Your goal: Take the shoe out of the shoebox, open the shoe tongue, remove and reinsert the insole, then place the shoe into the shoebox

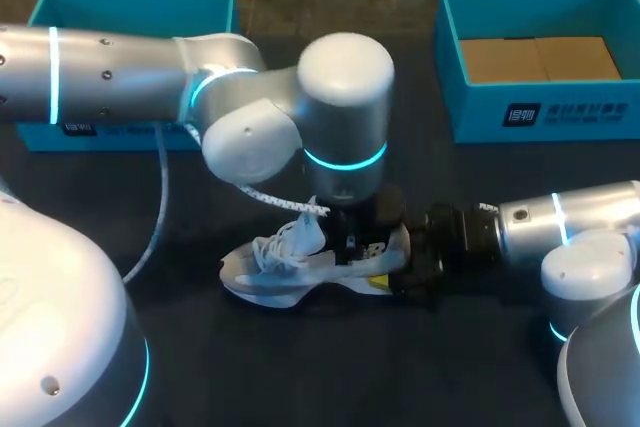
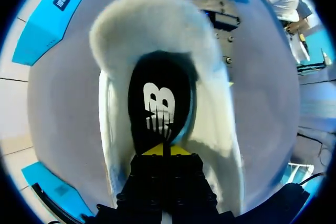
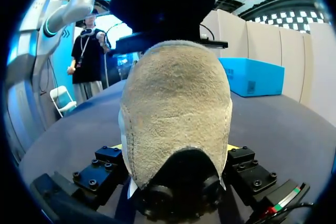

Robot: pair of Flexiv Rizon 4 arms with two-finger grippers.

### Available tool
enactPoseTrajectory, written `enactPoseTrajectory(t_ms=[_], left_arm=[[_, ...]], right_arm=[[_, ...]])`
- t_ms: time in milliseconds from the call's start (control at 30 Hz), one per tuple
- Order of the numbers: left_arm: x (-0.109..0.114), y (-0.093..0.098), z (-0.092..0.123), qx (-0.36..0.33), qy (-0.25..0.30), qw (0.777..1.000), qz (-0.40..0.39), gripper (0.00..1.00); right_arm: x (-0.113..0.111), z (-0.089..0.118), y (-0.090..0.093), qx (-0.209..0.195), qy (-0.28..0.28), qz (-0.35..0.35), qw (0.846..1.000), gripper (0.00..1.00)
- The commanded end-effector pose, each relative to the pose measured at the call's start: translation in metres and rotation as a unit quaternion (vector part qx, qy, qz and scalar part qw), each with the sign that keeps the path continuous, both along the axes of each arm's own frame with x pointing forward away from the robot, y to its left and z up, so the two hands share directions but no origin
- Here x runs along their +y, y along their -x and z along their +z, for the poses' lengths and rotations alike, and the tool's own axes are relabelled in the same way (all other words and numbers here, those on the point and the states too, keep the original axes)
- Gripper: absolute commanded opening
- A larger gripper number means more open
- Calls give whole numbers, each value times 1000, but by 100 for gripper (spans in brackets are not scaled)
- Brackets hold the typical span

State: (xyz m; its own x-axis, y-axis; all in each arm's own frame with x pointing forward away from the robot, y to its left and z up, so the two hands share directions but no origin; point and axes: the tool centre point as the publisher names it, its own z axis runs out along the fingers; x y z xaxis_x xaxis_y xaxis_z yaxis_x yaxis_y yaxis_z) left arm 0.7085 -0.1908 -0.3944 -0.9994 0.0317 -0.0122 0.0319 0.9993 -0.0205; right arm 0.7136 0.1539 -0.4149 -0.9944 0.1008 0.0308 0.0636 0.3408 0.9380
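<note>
A white shoe (image 1: 285,269) stands upright on the dark table, heel toward my right arm. My left gripper (image 1: 350,239) points down into the shoe's opening. In the left wrist view its yellow tips (image 2: 163,149) are pressed together on the near end of the black insole (image 2: 157,103) with a white logo, inside the white shoe (image 2: 215,129). My right gripper (image 1: 402,265) comes in low from the right. In the right wrist view its fingers (image 3: 176,148) stand wide on both sides of the suede heel (image 3: 176,103), touching it.
An open teal shoebox (image 1: 545,112) with a cardboard bottom stands at the back right. A second teal box (image 1: 130,2) sits at the back left, partly behind my left arm. A white cable (image 1: 160,197) hangs from that arm toward the table.
</note>
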Motion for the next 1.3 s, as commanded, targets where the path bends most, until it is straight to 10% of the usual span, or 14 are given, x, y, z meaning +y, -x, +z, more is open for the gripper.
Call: enactPoseTrajectory(t_ms=[33, 1300], left_arm=[[14, 4, 14, 10, 32, 999, -2, 0], [33, -5, 75, 86, 174, 979, 54, 0]], right_arm=[[2, 1, 2, 1, 2, 0, 1000, 0], [2, 1, 2, 1, 2, 0, 1000, 0]])
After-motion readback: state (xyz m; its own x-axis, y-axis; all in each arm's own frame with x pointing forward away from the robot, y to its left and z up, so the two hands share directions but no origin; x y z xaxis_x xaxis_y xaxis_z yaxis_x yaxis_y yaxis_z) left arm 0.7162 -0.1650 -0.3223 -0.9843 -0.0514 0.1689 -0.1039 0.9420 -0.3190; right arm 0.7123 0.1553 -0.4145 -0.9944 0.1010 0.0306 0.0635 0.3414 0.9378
